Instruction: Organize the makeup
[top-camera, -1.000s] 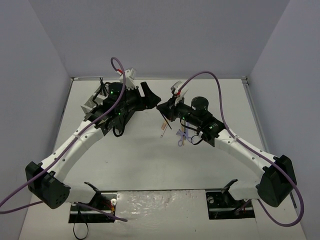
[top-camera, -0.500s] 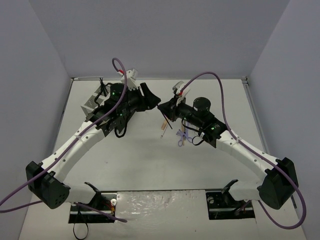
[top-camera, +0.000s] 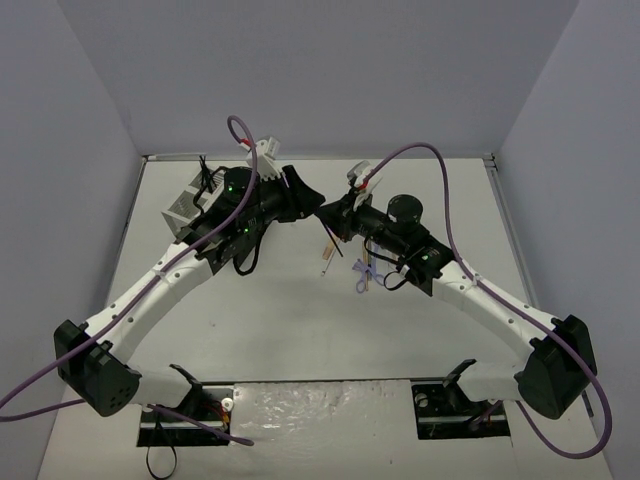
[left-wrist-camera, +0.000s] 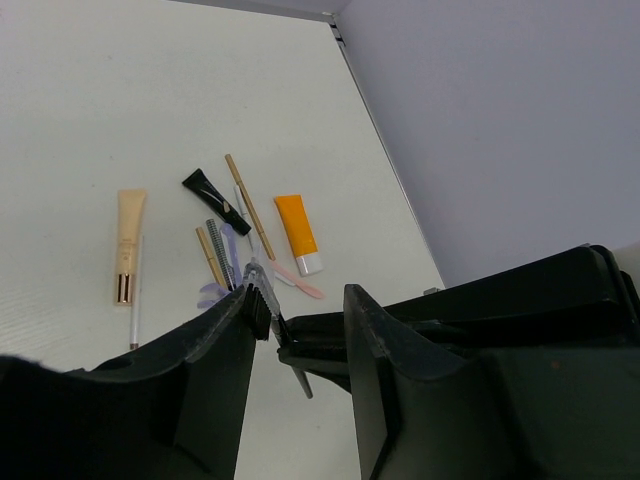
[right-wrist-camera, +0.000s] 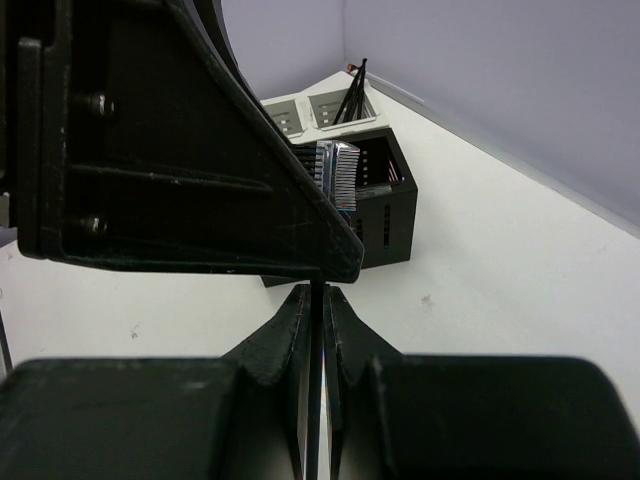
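My right gripper (right-wrist-camera: 316, 290) is shut on a thin black brush (right-wrist-camera: 316, 400) whose ribbed comb head (left-wrist-camera: 256, 288) sticks out past its tips. My left gripper (left-wrist-camera: 300, 305) meets it in mid-air above the table (top-camera: 280, 310). Its jaws stand narrowly apart around the comb head, which lies against one finger (left-wrist-camera: 240, 330). In the top view the two grippers touch tip to tip, left gripper (top-camera: 310, 196), right gripper (top-camera: 326, 211). The other makeup lies below: beige tube (left-wrist-camera: 129, 240), black tube (left-wrist-camera: 214, 188), tan pencil (left-wrist-camera: 249, 192), orange tube (left-wrist-camera: 298, 232), pink stick (left-wrist-camera: 300, 283), lilac piece (left-wrist-camera: 214, 293).
A black mesh box (right-wrist-camera: 385, 205) and white mesh boxes (right-wrist-camera: 338, 108) holding dark sticks stand at the back left, the black mesh box under the left arm. The makeup pile (top-camera: 362, 272) lies beneath the right arm. Grey walls close the table in.
My left gripper has moved right to the brush head and its jaws have narrowed around it. The right gripper has held its grip and barely moved.
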